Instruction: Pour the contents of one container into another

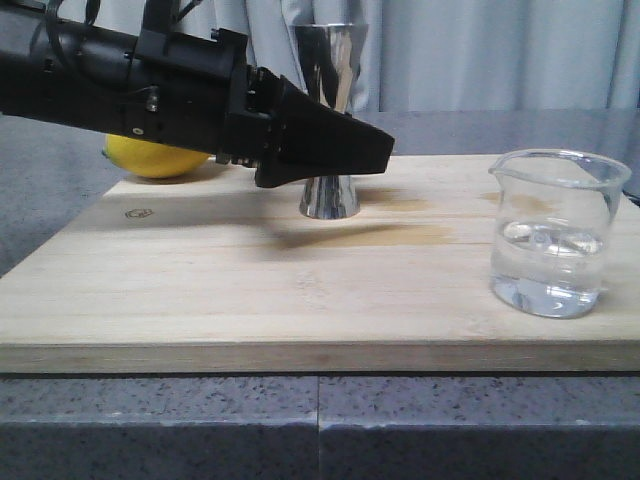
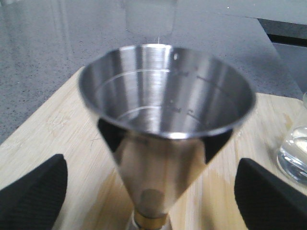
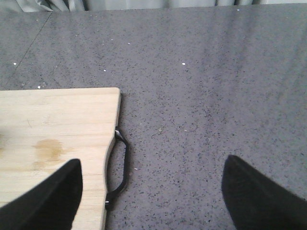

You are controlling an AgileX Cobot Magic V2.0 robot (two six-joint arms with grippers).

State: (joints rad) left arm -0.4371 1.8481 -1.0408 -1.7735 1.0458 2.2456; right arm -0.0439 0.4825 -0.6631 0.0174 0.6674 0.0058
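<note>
jigger (image 1: 330,120) shiny steel | beaker (image 1: 556,232) clear | board (image 1: 250,270) pale wood | lemon (image 1: 155,157), probably, yellow

A pale bamboo cutting board (image 1: 200,290) fills the middle of the front view, lying flat on a speckled grey desk (image 1: 160,420) whose front edge runs along the bottom of the frame. A darker stain (image 1: 410,235) marks the board near its centre, and a small stamped logo (image 1: 138,213) sits toward its left side. At the upper left, a yellow lemon (image 1: 150,158) rests at the board's far edge, partly hidden. Pale grey curtains (image 1: 500,50) hang across the top of the frame. In the right wrist view, a black handle (image 3: 120,167) shows on the board's end, at lower left of centre.
</note>
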